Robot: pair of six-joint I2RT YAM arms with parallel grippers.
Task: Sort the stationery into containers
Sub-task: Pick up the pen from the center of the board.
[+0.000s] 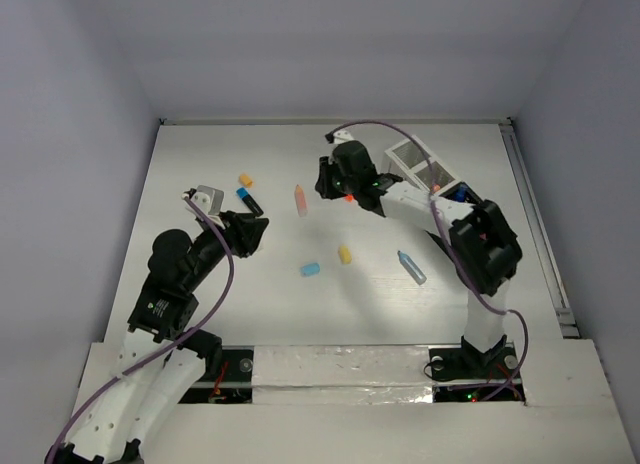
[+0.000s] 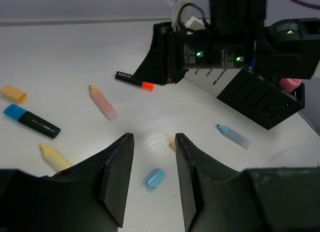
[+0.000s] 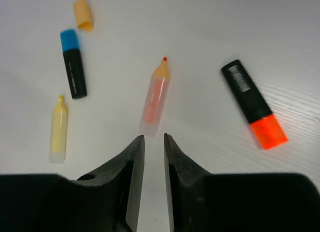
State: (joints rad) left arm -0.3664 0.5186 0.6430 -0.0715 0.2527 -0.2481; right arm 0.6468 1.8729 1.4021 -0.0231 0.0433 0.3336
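Observation:
Stationery lies loose on the white table. My left gripper (image 2: 154, 137) is open and empty, hovering over a blue eraser (image 2: 155, 178); a yellow eraser (image 2: 172, 143) peeks from behind its right finger. My right gripper (image 3: 153, 137) holds nothing, its jaws a narrow gap apart, with the peach marker (image 3: 156, 97) lying just beyond the tips. To that marker's right is a black marker with an orange cap (image 3: 254, 104). The containers (image 1: 420, 164) stand at the back right, white ones beside black ones (image 2: 260, 99). A pink cylinder (image 2: 290, 84) sits in a black box.
A black marker with a blue cap (image 3: 73, 63), a yellow marker (image 3: 59, 128) and a loose orange cap (image 3: 83, 14) lie to the left. A pale blue marker (image 1: 411, 267) lies near the right arm. Grey walls close in the table.

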